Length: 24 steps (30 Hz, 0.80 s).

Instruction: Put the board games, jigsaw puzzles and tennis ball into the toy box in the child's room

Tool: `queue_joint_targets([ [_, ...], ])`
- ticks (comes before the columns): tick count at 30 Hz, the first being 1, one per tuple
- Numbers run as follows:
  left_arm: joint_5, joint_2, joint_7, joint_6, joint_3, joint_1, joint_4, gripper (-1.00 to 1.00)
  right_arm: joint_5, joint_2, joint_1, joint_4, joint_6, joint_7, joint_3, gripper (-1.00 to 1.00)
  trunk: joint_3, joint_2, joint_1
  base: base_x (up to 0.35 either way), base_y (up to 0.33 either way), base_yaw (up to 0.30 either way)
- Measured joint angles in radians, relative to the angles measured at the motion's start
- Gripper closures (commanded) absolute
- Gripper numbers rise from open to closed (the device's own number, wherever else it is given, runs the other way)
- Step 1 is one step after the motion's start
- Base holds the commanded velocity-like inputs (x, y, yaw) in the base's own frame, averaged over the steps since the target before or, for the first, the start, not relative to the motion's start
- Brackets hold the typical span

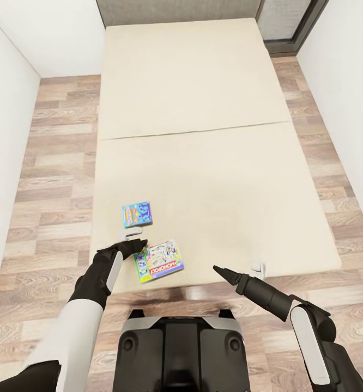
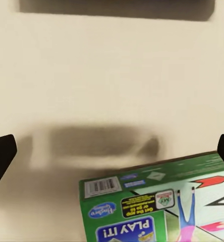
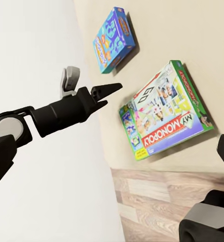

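Nearest the head camera stands the robot's own dark base (image 1: 180,348), with both arms reaching from it toward the foot of the bed (image 1: 214,179). The left gripper (image 1: 139,251) hovers just beside the far-left corner of the Monopoly board game (image 1: 158,260); in the left wrist view its dark fingertips (image 2: 1,154) stand wide apart at the frame's two sides with the box's green corner (image 2: 157,201) between them but not yet pinched, so this gripper is released and grasps nothing. The right gripper (image 1: 221,271) points over the bed's near edge, well apart from the Monopoly box on its right side; its jaws stand wide open, and nothing is held. Outward from the tools: the Monopoly box lies flat near the bed's foot edge, tilted, and the blue board game (image 1: 137,213) lies flat just beyond it, farther up the mattress, the two apart and not touching. Count: two board games on the bed, two grippers, one bed, with wood-plank floor (image 1: 56,163) on both sides. Judged progress: both bed games are still to be lifted, so this portion of the task is not begun beyond the approach; a grasp on the Monopoly box appears to be the step in hand.
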Motion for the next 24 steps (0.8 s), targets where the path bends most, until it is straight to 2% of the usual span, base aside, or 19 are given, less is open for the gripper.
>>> queue_joint_targets([
  [10, -0.002, 0.0, 0.0, -0.003, 0.0, 0.0, 0.0, -1.0, 0.0, 0.0, 0.0, 0.0, -0.001, 0.001, 0.0, -1.0, -0.014, 0.0, 0.0, 0.0, 0.0, 0.0],
  [24, -0.002, 0.0, 0.001, 0.004, 0.0, 0.0, 0.0, -1.0, 0.0, 0.0, 0.0, 0.0, -0.001, 0.001, 0.0, -1.0, -0.016, 0.0, 0.0, 0.0, 0.0, 0.0],
])
